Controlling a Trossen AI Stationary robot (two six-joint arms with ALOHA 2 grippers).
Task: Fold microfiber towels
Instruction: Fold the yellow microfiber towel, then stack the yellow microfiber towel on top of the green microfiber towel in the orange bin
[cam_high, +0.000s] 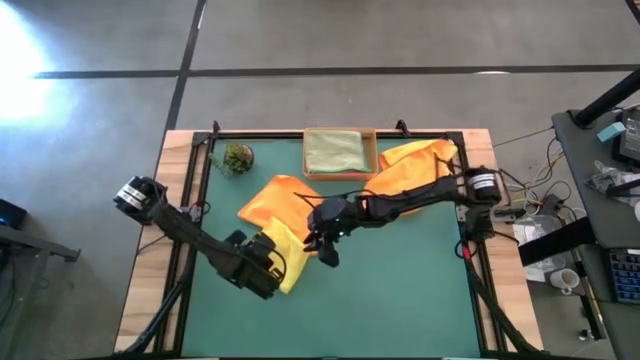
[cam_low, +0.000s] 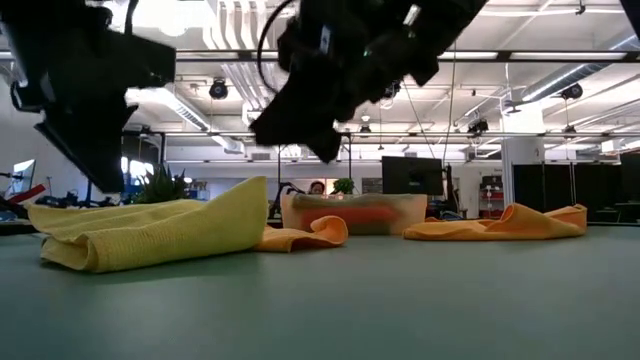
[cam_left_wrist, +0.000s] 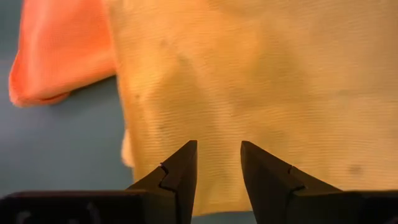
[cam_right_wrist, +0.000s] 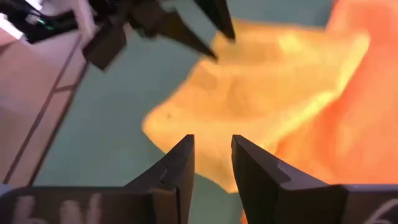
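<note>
Looking straight down, the green table mat (cam_high: 400, 290) carries a yellow towel (cam_high: 285, 250) lying partly over an orange towel (cam_high: 275, 195) left of centre, a second orange towel (cam_high: 415, 160) crumpled near the far right corner, and a pale sage green towel (cam_high: 335, 150) folded inside the shallow cardboard tray (cam_high: 372, 150) at the far edge, with a small plant (cam_high: 238, 158) to the tray's left. The left gripper (cam_high: 268, 262) sits over the yellow towel's near left part, while the right gripper (cam_high: 325, 245) reaches across the mat to the towel's right edge. From table height, the yellow towel (cam_low: 150, 235) lies folded over in a thick roll on the left, the orange towel (cam_low: 300, 235) peeks out behind it, the tray (cam_low: 355, 215) stands farther back and the second orange towel (cam_low: 500, 222) is spread on the right; both arms hang dark above the cloths. In the left wrist view, the left gripper (cam_left_wrist: 217, 168) has its fingers (cam_left_wrist: 180, 171) apart with a gap between the tips, poised over the yellow towel (cam_left_wrist: 261, 81) and gripping nothing, the orange towel (cam_left_wrist: 62, 50) beside it. In the right wrist view, the right gripper (cam_right_wrist: 211, 162) likewise has its fingers (cam_right_wrist: 177, 165) apart and empty above the yellow towel (cam_right_wrist: 249, 93), with the left gripper's dark tips (cam_right_wrist: 199, 31) at the towel's far side.
</note>
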